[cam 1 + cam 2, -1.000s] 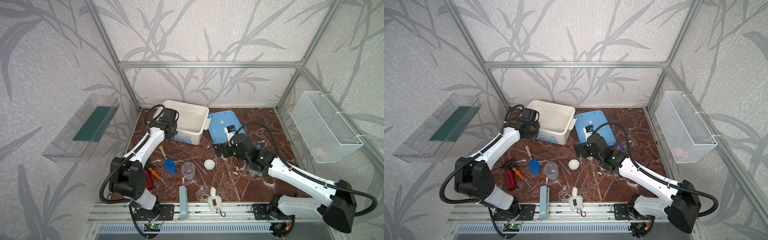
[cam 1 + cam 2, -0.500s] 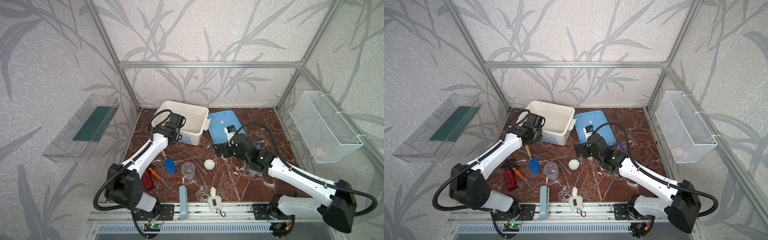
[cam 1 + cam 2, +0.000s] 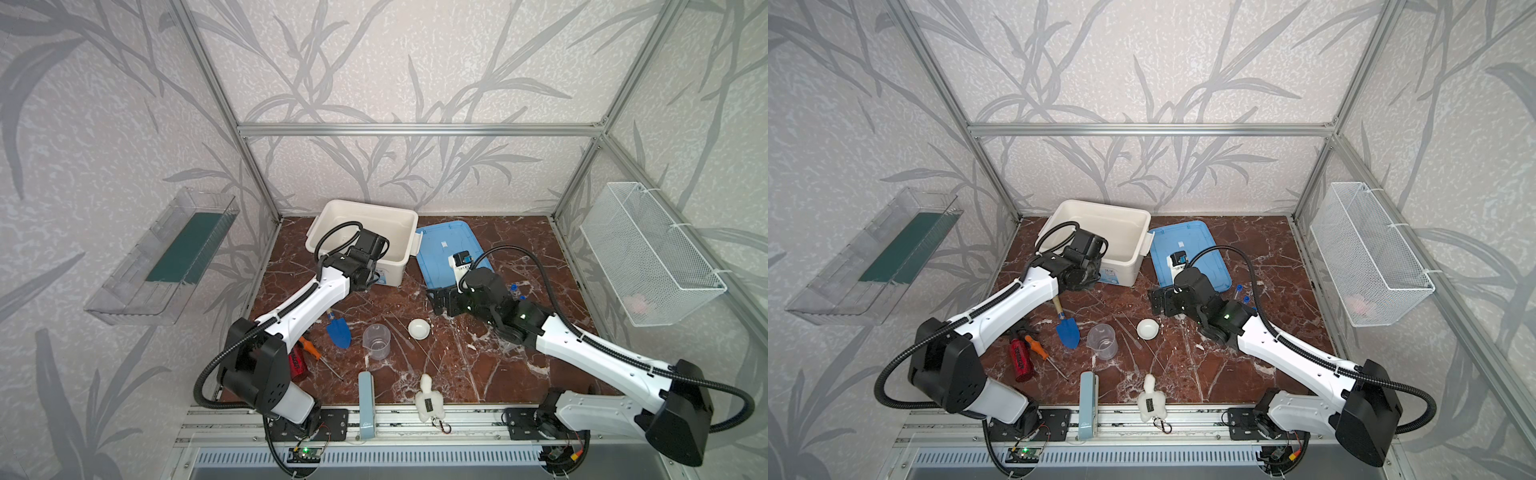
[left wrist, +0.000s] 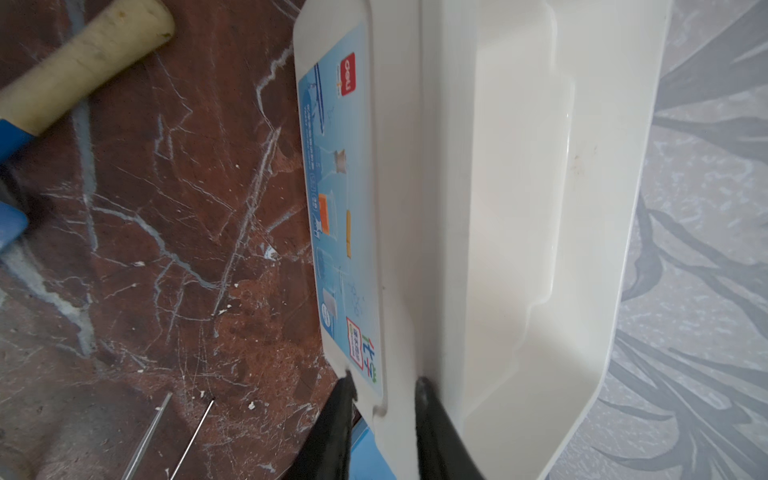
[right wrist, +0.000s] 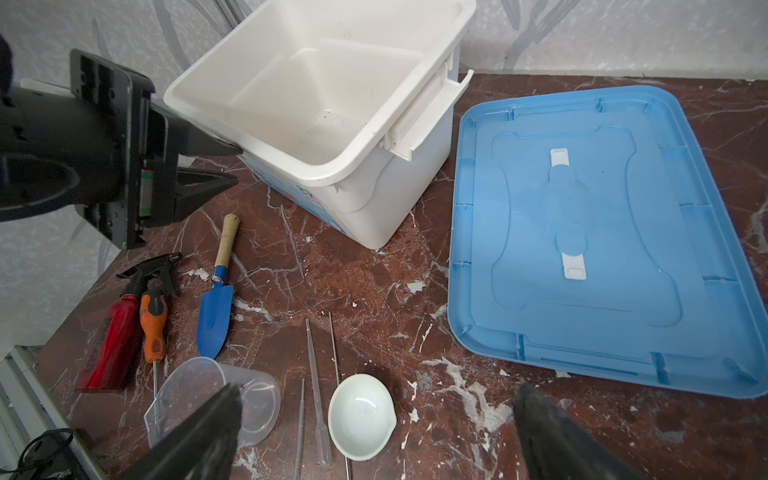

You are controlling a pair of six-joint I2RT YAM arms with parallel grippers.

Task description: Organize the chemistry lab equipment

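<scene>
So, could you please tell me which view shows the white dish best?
The right wrist view: the white dish sits close, its hollow inside and rim plain. In both top views the dish is a small spot; the left wrist view misses it.

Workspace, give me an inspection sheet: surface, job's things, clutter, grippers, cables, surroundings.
Surface: brown marble tabletop, white-veined, with scattered white specks.
Job's things: clear beaker upright, white dish beside it, thin clear pipettes between them; blue-capped tubes, only the caps showing.
Clutter: blue trowel, orange-handled screwdriver, red spray bottle, plush toy, pale blue case; open, empty white bin, blue lid flat beside it.
Grippers: left gripper has a finger on either side of the bin's wall, clamping unclear; right gripper wide open, holding nothing.
Cables: black hoses arch above the table, touching none of the things.
Surroundings: clear wall shelf, wire basket with something pink inside, aluminium frame.
</scene>
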